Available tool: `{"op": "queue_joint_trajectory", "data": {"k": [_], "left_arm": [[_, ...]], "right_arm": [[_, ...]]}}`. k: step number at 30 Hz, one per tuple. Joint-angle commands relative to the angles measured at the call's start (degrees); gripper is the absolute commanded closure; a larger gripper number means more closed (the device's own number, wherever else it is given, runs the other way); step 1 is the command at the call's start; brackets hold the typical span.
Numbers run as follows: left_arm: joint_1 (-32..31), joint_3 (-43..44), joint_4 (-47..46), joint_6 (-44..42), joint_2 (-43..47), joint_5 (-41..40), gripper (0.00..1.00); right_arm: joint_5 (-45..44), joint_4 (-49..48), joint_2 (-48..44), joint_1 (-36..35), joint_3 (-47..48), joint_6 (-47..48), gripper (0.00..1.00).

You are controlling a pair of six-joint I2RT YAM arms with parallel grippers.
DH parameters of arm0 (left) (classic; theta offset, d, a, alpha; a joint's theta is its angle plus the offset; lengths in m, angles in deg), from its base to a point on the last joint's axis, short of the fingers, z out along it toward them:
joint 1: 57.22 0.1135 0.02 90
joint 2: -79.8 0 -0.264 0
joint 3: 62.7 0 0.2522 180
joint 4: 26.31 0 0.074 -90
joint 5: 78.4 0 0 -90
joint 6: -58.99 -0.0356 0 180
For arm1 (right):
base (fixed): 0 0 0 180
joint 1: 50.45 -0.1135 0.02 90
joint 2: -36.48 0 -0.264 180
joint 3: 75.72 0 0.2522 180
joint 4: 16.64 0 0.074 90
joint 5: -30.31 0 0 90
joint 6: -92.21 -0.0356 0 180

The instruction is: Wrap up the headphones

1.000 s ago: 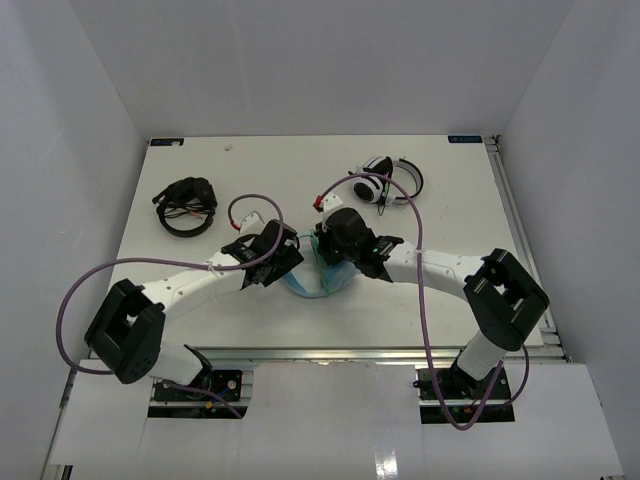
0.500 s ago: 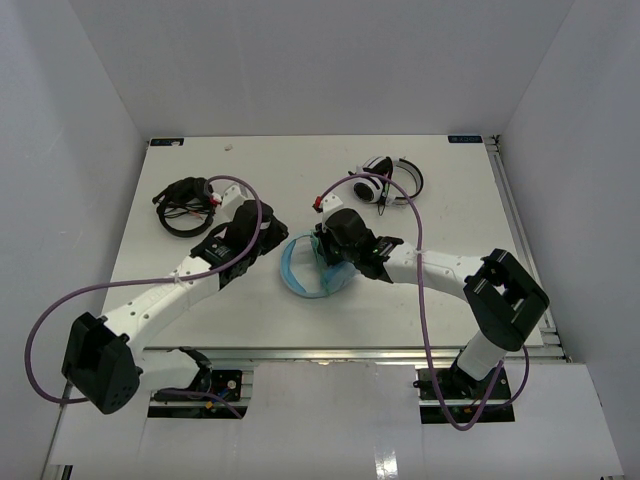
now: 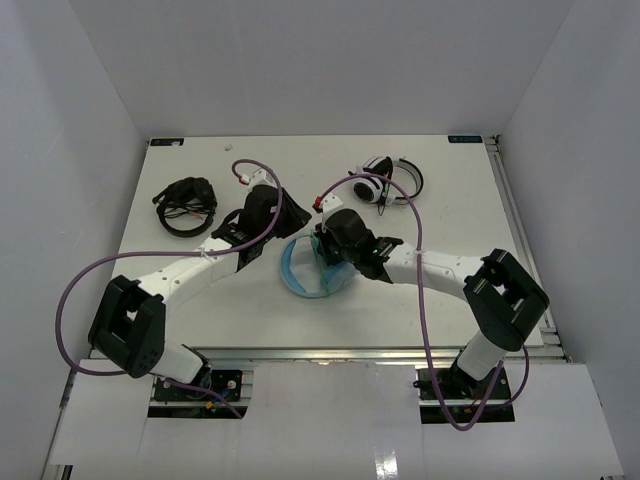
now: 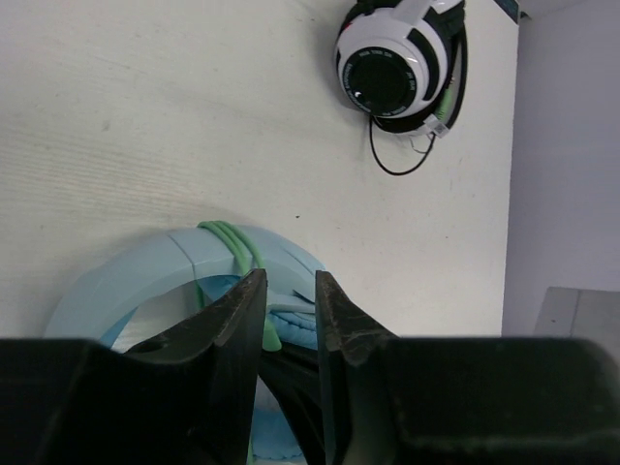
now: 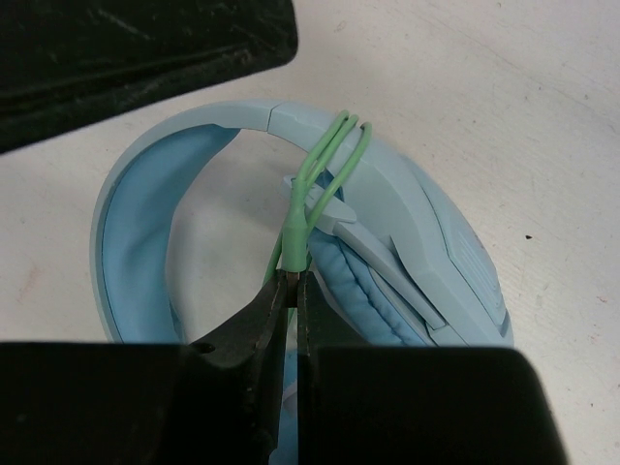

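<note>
The light blue headphones (image 3: 293, 272) lie on the white table between both arms, the headband curving left. They also show in the left wrist view (image 4: 184, 262) and the right wrist view (image 5: 194, 136). The thin pale green cable (image 5: 337, 153) is looped over the headband; it also shows in the left wrist view (image 4: 235, 244). My right gripper (image 5: 293, 283) is shut on the cable's green plug (image 5: 298, 228), beside the ear pad. In the top view it is over the ear cups (image 3: 325, 258). My left gripper (image 4: 289, 291) hovers just above the headband, jaws a narrow gap apart and empty (image 3: 283, 230).
Black headphones (image 3: 187, 205) lie at the far left. White-and-black headphones (image 3: 390, 182) lie at the far right, also in the left wrist view (image 4: 397, 63). The left arm's black body (image 5: 145, 48) hangs close over the headband's far side.
My left arm pulled back from the headphones, then swung its wrist to their far left side. The right gripper and the headphones have stayed in place.
</note>
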State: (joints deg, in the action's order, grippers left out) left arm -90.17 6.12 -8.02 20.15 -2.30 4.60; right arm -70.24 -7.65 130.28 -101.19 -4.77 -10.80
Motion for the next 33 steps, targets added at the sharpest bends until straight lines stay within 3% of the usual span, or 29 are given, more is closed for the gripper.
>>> {"op": "queue_joint_trajectory", "data": {"k": [1,14,33], "left_arm": [[0.08,-0.16,-7.18,-1.45,0.47,4.16,0.71],[0.08,-1.66,-9.40,-1.77,-4.47,6.92,0.97],[0.08,-5.52,-10.43,-2.92,-4.33,8.50,1.00]], "right_arm": [[-1.08,-2.97,-2.07,-0.32,-0.64,0.71,0.92],[-1.07,-3.32,-1.42,-0.39,-0.67,0.62,0.92],[-1.60,-3.76,-0.99,-0.32,-0.58,-0.08,0.92]]}}
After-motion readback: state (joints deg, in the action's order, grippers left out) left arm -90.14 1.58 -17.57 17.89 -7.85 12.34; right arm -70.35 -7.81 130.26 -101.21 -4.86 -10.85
